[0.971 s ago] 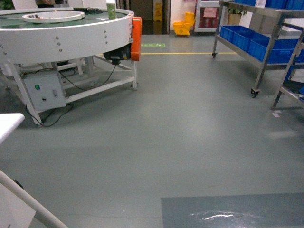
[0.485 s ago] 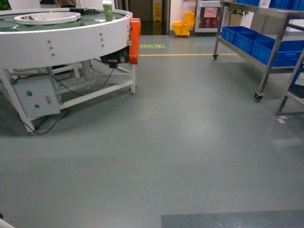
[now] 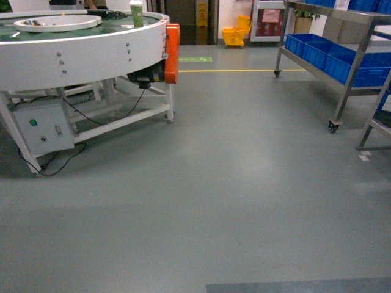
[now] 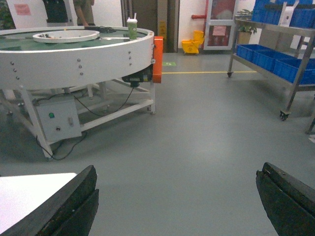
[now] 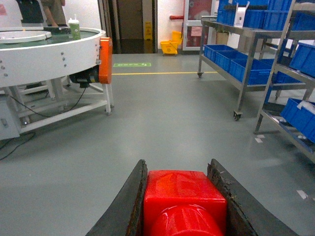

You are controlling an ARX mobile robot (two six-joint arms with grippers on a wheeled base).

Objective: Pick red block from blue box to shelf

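In the right wrist view my right gripper is shut on the red block, a glossy red brick with its round stud facing the camera, held between both dark fingers above the grey floor. My left gripper stands wide open with nothing between its fingers. The shelf is a steel rack on castors at the right, also visible in the right wrist view; it carries dark blue crates. The blue box is out of view. Neither gripper shows in the head view.
A round white conveyor table with an orange guard and a grey control box stands at the left. A second rack is at the far right. A yellow mop bucket sits far back. A white surface lies under the left gripper.
The head view has shifted: the white edge at the lower left has left the frame, the dark floor patch has slid down, and the table and shelf sit slightly differently.
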